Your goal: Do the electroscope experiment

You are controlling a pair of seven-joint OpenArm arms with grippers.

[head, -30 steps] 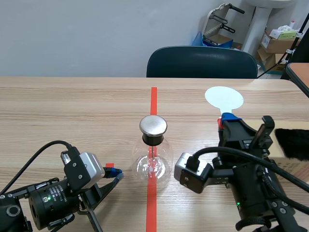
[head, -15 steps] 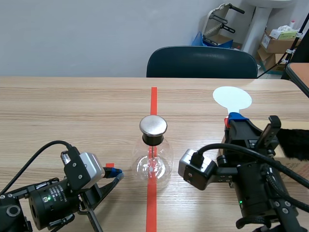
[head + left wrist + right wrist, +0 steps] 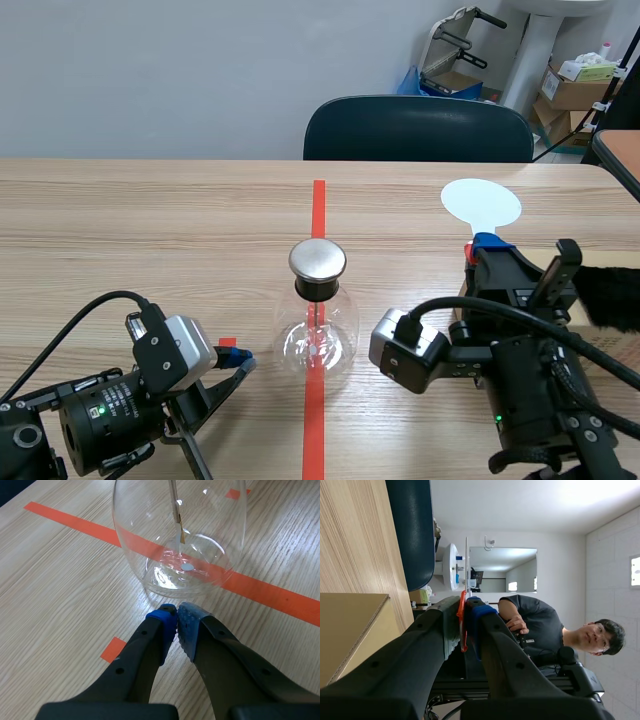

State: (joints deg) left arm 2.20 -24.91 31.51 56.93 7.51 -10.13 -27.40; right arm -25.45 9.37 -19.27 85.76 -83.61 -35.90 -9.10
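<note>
The electroscope, a clear glass flask [image 3: 317, 338] with a round metal cap [image 3: 317, 260], stands on the red centre tape. My left gripper [image 3: 240, 358] lies low on the table just left of the flask, shut on nothing. In the left wrist view its blue pads [image 3: 170, 622] meet right in front of the flask [image 3: 180, 535], whose thin metal leaf hangs inside. My right gripper [image 3: 487, 245] is raised to the flask's right, shut on the red handle of a paddle with a white disc [image 3: 481, 204]. The right wrist view shows the red handle [image 3: 462, 625] pressed between the fingers, the disc edge-on.
A cardboard box [image 3: 600, 340] and a black furry piece [image 3: 610, 295] lie at the right edge of the table. A dark chair [image 3: 418, 128] stands behind the far edge. The right wrist view looks past the box [image 3: 350, 625] toward a person [image 3: 545, 625] in the room.
My right gripper shifted a little to the right with the paddle, away from the flask's cap, then held still. The left arm has not moved.
</note>
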